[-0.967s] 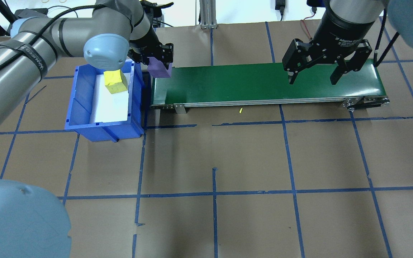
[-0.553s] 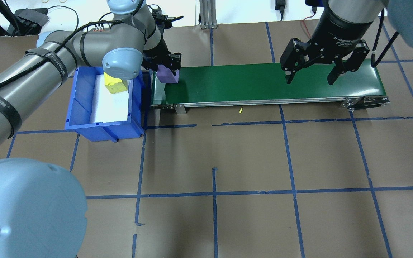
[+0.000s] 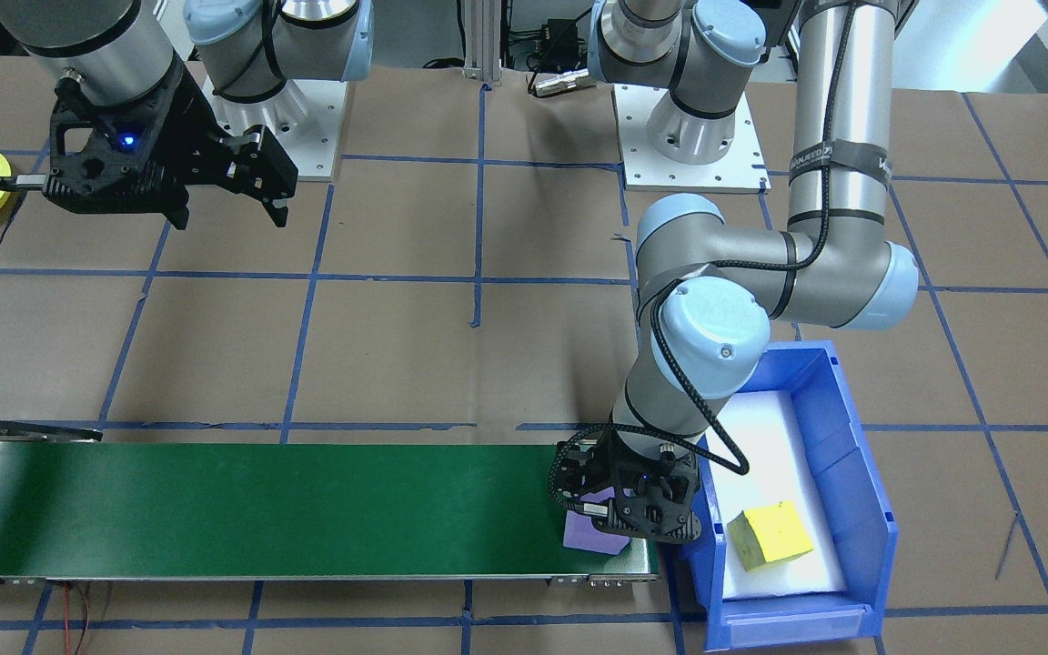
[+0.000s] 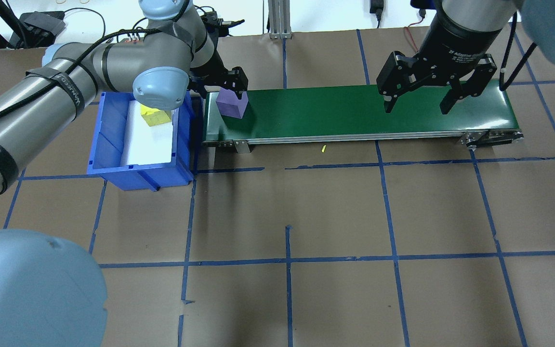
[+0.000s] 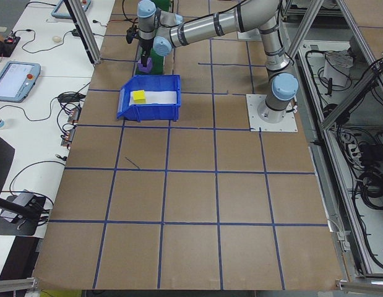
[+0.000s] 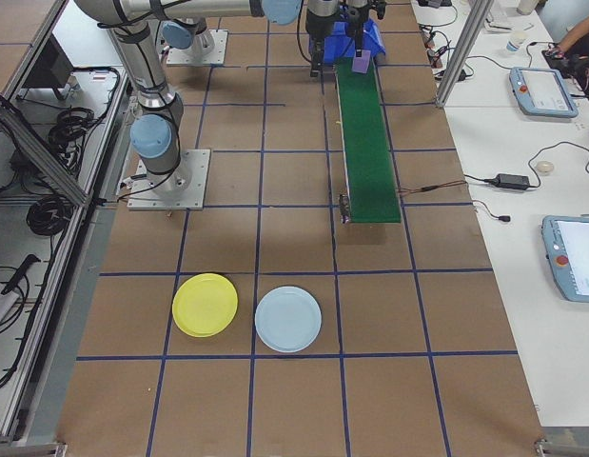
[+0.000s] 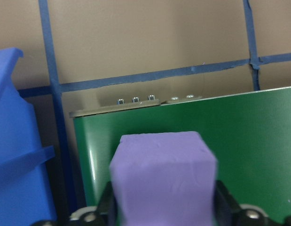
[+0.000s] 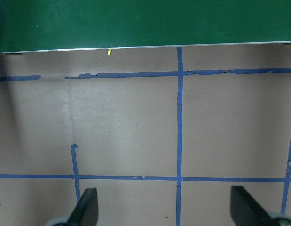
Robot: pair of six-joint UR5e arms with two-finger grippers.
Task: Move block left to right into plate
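Purple block [image 4: 231, 102], clamped in the left hand [image 4: 219, 86], has crossed from the blue bin [image 4: 113, 159] to the green conveyor's [image 4: 354, 113] near end, ready for release. Right hand [image 4: 418, 105] waits spread apart over the bare table beside the conveyor; the yellow plate [image 6: 206, 305] lies well beyond.

You can read white lettering, "2F Adaptive", on the black wrist body of the right gripper [image 4: 419, 99] in the overhead view; the rest of that line is too small to make out. The black straps on the left arm [image 4: 60, 82] carry print that stays illegible.
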